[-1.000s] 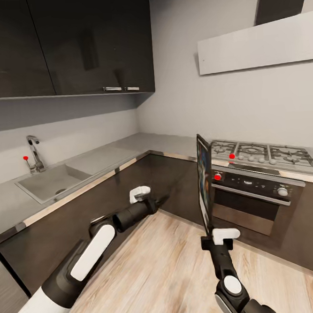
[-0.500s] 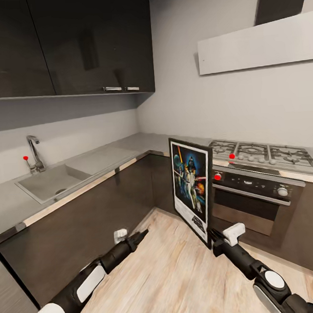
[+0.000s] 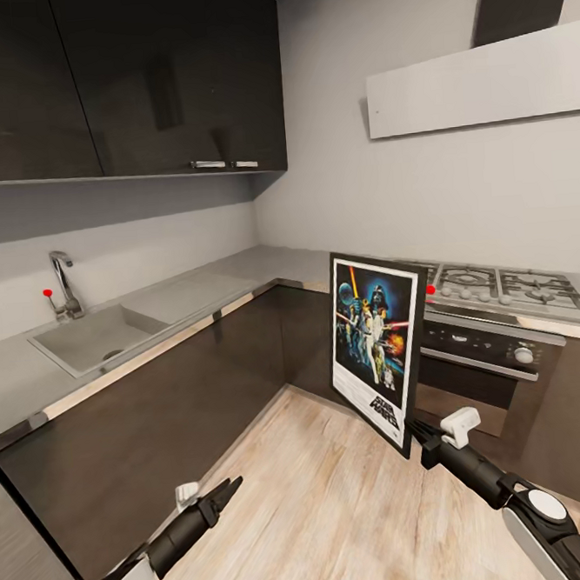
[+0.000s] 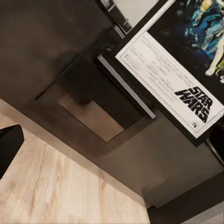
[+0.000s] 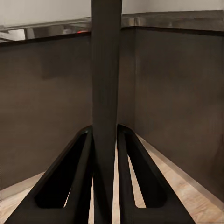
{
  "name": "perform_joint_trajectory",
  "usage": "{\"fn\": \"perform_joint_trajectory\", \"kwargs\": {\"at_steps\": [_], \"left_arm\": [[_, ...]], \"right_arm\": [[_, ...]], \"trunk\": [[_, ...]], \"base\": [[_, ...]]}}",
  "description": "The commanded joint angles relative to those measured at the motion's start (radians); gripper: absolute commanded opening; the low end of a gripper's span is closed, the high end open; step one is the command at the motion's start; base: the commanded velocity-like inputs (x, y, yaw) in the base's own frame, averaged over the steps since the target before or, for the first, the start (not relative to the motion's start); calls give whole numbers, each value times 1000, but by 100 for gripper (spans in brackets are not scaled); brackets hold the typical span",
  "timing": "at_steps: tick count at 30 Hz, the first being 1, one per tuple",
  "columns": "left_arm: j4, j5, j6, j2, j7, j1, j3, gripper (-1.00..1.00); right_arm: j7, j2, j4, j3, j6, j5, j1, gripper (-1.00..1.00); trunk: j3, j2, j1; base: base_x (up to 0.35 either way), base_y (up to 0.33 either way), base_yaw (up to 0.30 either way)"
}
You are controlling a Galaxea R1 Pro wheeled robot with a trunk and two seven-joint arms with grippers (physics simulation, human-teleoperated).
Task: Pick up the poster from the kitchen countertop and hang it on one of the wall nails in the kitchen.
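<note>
Your right gripper point(image 3: 421, 434) clamped the poster point(image 3: 377, 346) by its lower corner, upright before the oven point(image 3: 471, 372). Your left gripper point(image 3: 225, 489) hung low over the floor point(image 3: 325, 514), jaws wide open, holding nothing.

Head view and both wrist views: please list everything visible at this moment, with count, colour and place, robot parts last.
poster: one, black frame, white border, held upright over the floor in front of the oven
kitchen countertop: one, pale grey, L-shaped along both walls
sink: one, grey, set in the countertop at left
tap: one, metallic, behind the sink
gas hob: one, metallic, in the countertop at right
oven: one, black, below the hob
upper cabinets: dark brown, on the left wall
extractor hood: one, pale, above the hob
floor: light wood
left gripper: black, low over the floor
right gripper: black, clamped on the poster's bottom edge
</note>
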Motion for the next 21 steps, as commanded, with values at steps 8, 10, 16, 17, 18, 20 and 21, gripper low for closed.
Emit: {"fn": "perform_joint_trajectory", "kwargs": {"at_steps": [8,10,16,17,18,20,21], "left_arm": [[18,10,-8,0,2,-1,-8,100],[27,10,-8,-1,3,-1,-9,100],[28,10,-8,-1,8,-1,-9,100],[28,10,-8,-1,8,-1,-9,100],[28,10,-8,-1,8,-1,-8,100],[29,10,-8,-1,8,-1,-6,100],[29,10,-8,0,8,-1,-5,100]], "right_arm": [[9,1,-4,2,65,-11,-1,-100],[15,2,-7,2,85,-11,-1,-100],[15,3,-5,0,86,-11,-1,-100],[15,3,-6,0,87,-11,-1,-100],[15,3,-6,0,87,-10,-1,-100],[15,3,-5,-1,87,-9,-1,-100],[15,3,-5,-1,87,-9,-1,-100]], "trunk": [[-1,-1,0],[-3,-1,0],[3,34,-19],[5,41,-23],[6,48,-27],[9,62,-35],[11,69,-38]], "base": [[0,0,0],[0,0,0],[0,0,0],[0,0,0],[0,0,0],[0,0,0],[0,0,0]]}}
